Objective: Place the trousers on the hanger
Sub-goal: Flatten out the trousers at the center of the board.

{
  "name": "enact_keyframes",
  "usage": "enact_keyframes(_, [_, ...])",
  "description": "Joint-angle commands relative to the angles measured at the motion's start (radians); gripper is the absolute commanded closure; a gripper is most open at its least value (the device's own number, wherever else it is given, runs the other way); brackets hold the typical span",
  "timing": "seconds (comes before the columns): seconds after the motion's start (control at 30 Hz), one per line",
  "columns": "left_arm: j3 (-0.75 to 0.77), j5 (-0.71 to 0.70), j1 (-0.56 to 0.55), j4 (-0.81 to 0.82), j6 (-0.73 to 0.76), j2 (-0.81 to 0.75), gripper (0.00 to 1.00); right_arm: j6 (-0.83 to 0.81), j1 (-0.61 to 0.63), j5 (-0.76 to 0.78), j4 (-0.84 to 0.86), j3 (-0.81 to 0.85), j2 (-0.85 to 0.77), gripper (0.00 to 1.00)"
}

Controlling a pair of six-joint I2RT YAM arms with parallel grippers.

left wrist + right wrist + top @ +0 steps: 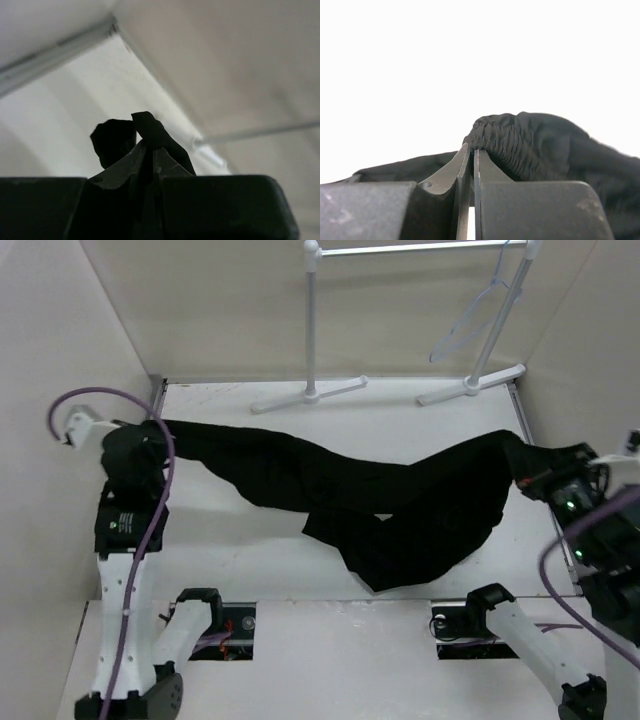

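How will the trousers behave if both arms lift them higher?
Probably floppy: the trousers sag and bunch between the left gripper and right gripper. Likely light: thin pinches hold both ends. The ribbed waistband should resist slipping.

Soft matt black cloth in the trousers (400, 505) (finely gathered and ribbed along one edge). Thin, pale, near-translucent plastic in the hanger (466, 320). Smooth matt white on the counter (250, 560). Dull dark grey, lightly scuffed, on the right fingers (442, 177).
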Motion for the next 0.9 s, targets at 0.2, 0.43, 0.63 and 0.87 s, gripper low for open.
enact_keyframes(0.2, [0.127,-0.289,0.206,-0.01,0.186,-0.045,0.93,-0.061,0.009,0.086,-0.079,0.225,-0.041,0.92])
enact_keyframes(0.43, [0.075,-0.321,0.204,0.068,0.252,0.154,0.93,-0.055,-0.175,0.107,0.227,-0.094,0.132,0.93])
enact_keyframes(0.63, [0.112,-0.33,0.22,0.177,0.239,0.421,0.94,0.086,-0.522,-0.197,0.493,-0.151,0.445,0.93])
enact_keyframes(0.87, [0.424,-0.259,0.215,0.254,0.262,0.908,0.78,0.18,-0.596,-0.185,0.582,0.074,0.985,0.56])
